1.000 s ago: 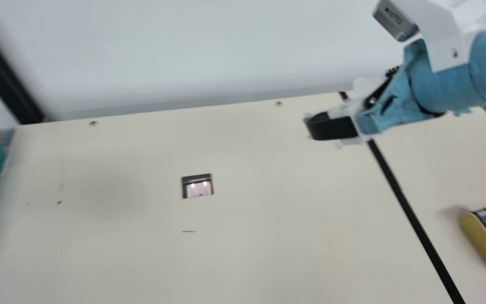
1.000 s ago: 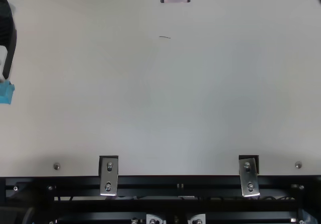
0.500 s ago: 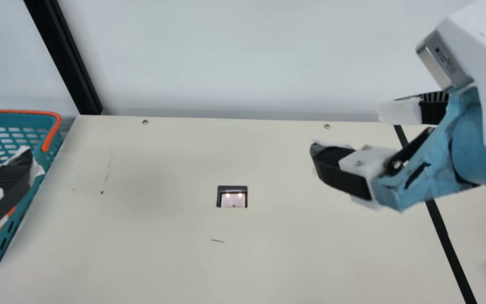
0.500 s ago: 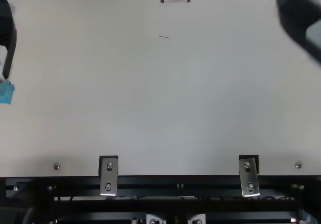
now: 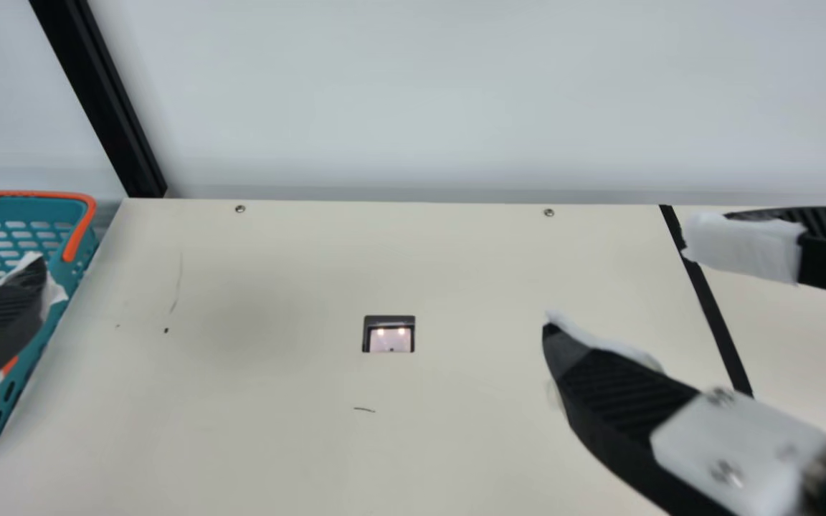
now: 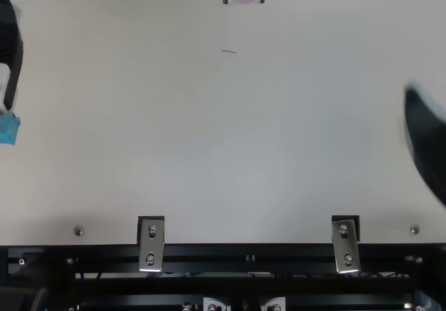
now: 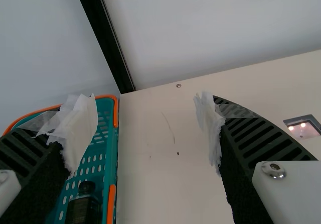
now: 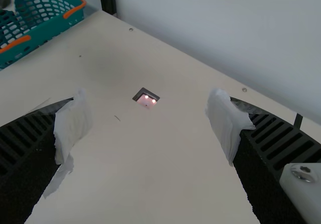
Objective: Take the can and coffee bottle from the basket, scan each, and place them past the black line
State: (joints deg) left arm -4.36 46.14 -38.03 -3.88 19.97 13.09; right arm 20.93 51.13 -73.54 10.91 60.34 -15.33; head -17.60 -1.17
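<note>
Noting risks first: left end effector (image 7: 146, 103) spread wide, empty, at the basket (image 5: 26, 208). Dark coffee bottle (image 7: 84, 209) sits inside, close to the side wall. Coming down off-centre, we could snag the rim or tip the bottle. Loose white wrapping (image 7: 83, 128) might fold and spoil our grip. Right end effector (image 8: 149, 96), also wide and empty, over the desk (image 5: 456, 430), could block our path past the scanner window (image 5: 389, 340) to the black line (image 5: 708, 308).
</note>
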